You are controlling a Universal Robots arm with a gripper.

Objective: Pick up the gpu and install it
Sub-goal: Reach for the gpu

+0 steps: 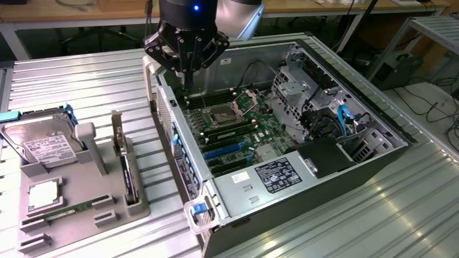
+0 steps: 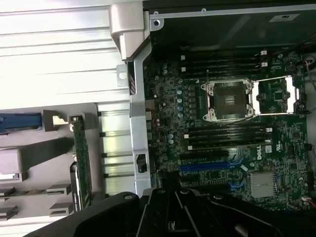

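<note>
**Gpu parked in its stand, claw shut over the case**

Gpu [image 1: 126,166] stands on edge in a slot of the grey holder tray [image 1: 133,212], out on the ribbed metal table [image 1: 86,80] at the exterior view's left of the open computer case [image 1: 387,129]. Nothing is touching it, and the wrist camera catches its green board from the side. Up above, the claw [image 1: 186,70] hangs over the corner of the case, just above the edge of the motherboard [image 1: 237,129], fingers pinched together and nothing between them. It's well apart from the card. On the same tray, the hard drive [image 1: 43,145] leans in its cradle and the RAM stick [image 1: 72,207] stands on its long edge. Inside the case, the blue slots [image 1: 222,153] sit bare.
</note>
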